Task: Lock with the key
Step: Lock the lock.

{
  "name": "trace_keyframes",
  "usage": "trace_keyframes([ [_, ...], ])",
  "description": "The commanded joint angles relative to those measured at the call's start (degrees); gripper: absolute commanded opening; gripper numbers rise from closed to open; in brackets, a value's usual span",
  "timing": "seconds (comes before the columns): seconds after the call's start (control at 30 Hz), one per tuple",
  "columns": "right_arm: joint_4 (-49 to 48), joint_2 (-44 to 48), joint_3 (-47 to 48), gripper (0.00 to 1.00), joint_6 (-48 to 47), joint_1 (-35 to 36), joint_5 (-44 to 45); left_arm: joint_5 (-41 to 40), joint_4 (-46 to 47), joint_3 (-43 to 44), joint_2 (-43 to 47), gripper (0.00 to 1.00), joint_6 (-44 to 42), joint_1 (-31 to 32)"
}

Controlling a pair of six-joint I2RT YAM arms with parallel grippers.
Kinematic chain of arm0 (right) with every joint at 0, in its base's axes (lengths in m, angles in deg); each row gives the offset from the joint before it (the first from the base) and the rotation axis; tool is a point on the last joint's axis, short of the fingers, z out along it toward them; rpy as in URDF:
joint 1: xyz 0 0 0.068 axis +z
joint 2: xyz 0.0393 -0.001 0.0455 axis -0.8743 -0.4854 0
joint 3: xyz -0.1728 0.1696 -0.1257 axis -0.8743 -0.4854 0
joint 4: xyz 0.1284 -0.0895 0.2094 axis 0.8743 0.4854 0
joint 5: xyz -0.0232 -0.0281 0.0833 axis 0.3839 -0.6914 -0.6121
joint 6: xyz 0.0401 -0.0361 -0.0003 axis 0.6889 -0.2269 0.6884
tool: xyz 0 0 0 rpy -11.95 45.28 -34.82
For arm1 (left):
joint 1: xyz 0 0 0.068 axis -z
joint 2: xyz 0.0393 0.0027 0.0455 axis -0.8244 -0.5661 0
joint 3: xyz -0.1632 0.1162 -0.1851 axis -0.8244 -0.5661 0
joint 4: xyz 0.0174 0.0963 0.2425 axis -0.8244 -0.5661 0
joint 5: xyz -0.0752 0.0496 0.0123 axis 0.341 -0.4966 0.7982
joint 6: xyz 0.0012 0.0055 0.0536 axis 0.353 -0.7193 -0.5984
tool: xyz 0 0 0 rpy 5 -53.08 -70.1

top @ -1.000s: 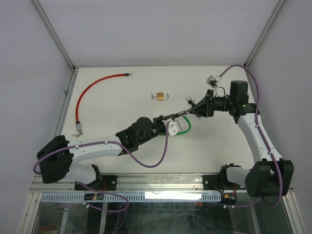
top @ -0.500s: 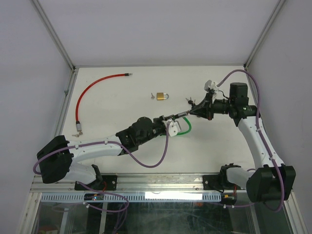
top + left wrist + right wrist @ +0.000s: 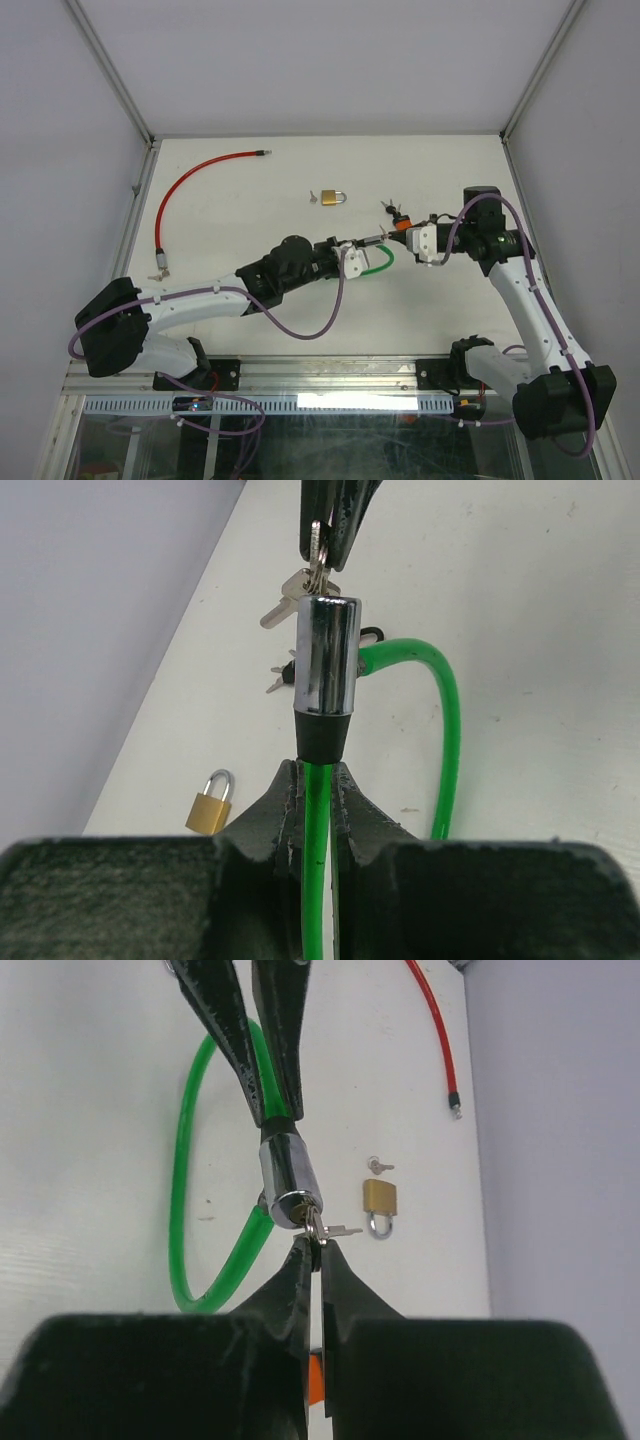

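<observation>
Left gripper [image 3: 318, 780] is clamped on the green cable lock [image 3: 452, 730], right under its chrome cylinder [image 3: 325, 655], mid-table. Right gripper [image 3: 313, 1250] faces it from three o'clock, jaws pinched tight on the key [image 3: 316, 1228] seated in the cylinder's end. Brass padlock [image 3: 333, 197] lies at eleven o'clock, red cable [image 3: 185, 180] far off at ten.

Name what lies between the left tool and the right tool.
The green cable's chrome lock barrel, key in its end, between left tool and right tool; the left wrist view shows it.
</observation>
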Motion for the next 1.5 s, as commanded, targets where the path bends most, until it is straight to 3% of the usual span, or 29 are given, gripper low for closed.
trace_keyframes([
  [0.0,5.1,-0.3,0.2,0.00,-19.6,1.4,3.3,6.9,-6.1,1.1,-0.7,0.00,4.5,-1.7],
  [0.2,5.7,-0.2,0.9,0.00,-28.0,1.3,6.9,12.1,-7.0,1.9,0.0,0.00,6.0,-4.4],
  [0.37,4.9,0.0,2.3,0.00,-27.6,1.4,10.3,17.9,-7.8,2.1,0.4,0.00,8.0,-7.9],
  [0.9,1.8,1.1,4.3,0.00,-9.1,0.8,6.4,25.8,-8.6,4.2,-1.1,0.00,13.1,-11.7],
  [1.07,-1.4,1.4,1.2,0.00,-5.5,0.9,5.5,26.0,-8.1,4.6,0.7,0.19,16.5,-11.7],
  [1.17,-2.1,1.4,0.4,0.00,-5.0,1.0,6.2,25.9,-7.7,4.2,1.9,0.26,17.5,-11.7],
  [1.47,-3.7,0.9,0.4,0.00,-1.9,1.3,7.8,22.9,-4.5,1.5,7.2,0.66,17.6,-11.7],
])
